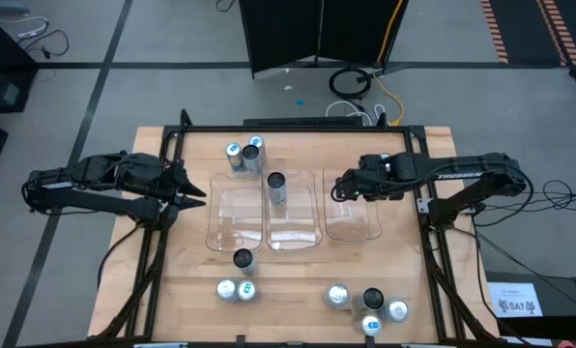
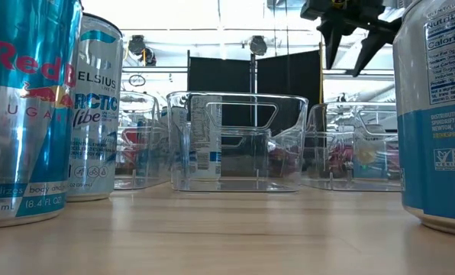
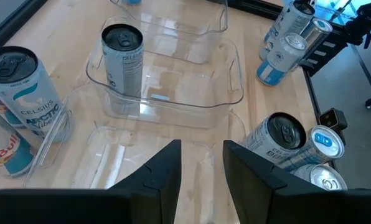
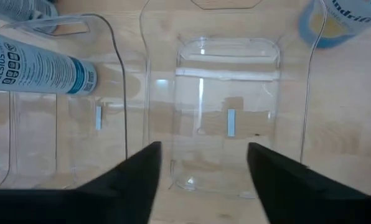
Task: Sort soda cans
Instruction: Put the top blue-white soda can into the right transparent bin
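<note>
One can (image 1: 276,187) stands sorted in the middle tray (image 1: 293,232), the rest loose around, and I judge them light, slick and dentable, best pinched mid-body; my right gripper (image 1: 338,185) hangs open and empty, my left gripper (image 1: 193,191) narrowly parted, empty.

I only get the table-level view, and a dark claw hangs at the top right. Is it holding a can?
Observer: No. Its wrist view shows the right tool open and empty; from above, it is over the right tray.
Visitor: How many cans sit in a tray?
Observer: From above, just one: a dark-topped can standing in the middle tray.
Visitor: And the other arm?
Observer: The left tool is at the outer edge of the left tray, empty.
</note>
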You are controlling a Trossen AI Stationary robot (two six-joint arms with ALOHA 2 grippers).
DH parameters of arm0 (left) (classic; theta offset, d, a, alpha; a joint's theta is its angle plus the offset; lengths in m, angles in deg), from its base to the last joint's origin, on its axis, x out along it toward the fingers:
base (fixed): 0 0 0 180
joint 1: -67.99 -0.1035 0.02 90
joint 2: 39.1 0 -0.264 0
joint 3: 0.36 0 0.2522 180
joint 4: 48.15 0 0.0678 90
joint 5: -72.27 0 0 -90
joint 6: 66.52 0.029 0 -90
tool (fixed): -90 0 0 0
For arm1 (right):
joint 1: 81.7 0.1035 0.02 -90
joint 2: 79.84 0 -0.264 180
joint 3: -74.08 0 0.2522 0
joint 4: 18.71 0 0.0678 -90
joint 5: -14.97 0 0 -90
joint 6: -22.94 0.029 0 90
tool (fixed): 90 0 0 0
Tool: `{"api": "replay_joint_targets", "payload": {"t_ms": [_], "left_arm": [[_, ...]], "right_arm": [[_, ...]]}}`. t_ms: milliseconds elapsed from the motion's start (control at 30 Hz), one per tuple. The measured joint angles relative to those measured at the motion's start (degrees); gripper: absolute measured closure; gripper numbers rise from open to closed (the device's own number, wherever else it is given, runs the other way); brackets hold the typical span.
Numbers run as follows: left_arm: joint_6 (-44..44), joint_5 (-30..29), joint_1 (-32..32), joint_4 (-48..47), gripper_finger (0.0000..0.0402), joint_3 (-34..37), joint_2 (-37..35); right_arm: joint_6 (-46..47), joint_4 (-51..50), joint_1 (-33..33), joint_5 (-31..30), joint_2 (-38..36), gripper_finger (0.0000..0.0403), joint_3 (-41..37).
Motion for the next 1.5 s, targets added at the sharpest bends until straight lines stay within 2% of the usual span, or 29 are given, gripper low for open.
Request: {"api": "replay_joint_targets", "payload": {"t_ms": [200, 400, 600, 700, 800, 967, 1233, 1367, 1500], "left_arm": [[0.0, 0.0, 0.0, 0.0, 0.0274, 0.0, 0.0], [0.0, 0.0, 0.0, 0.0, 0.0274, 0.0, 0.0], [-0.1, 0.0, 0.0, 0.1, 0.0274, 0.0, 0.0], [-0.1, 0.0, 0.0, 0.3, 0.0274, 0.0, 0.0], [-0.1, -0.3, 0.0, 1.2, 0.0274, 0.0, 0.0], [-0.1, -0.6, 0.0, 2.7, 0.0274, 0.0, 0.0], [-0.3, -0.7, 0.0, 3.8, 0.0274, 0.0, 0.0], [-0.3, -0.7, 0.0, 3.8, 0.0274, 0.0, 0.0], [-0.1, -0.7, 0.0, 3.8, 0.0274, 0.0, 0.0]], "right_arm": [[-2.0, 0.8, 0.0, -0.2, 0.0, 0.0061, 0.0], [1.6, 3.6, 0.4, -0.3, 0.0, 0.0016, 0.0], [-0.3, -5.3, -2.6, -2.9, 0.3, 0.0012, 0.0], [-1.4, -10.0, -6.3, -3.1, 0.3, 0.0012, 0.0], [-6.6, -13.2, -11.6, -3.0, 0.3, 0.0012, 0.0], [-20.3, -11.4, -21.6, -2.5, 0.3, 0.0012, 0.0], [-35.3, -9.5, -35.8, -0.4, -0.1, 0.0012, -0.2], [-41.4, -3.9, -41.6, 3.8, -0.8, 0.0012, -3.8], [-43.6, -0.3, -45.4, 6.7, -1.5, 0.0012, -9.0]]}}
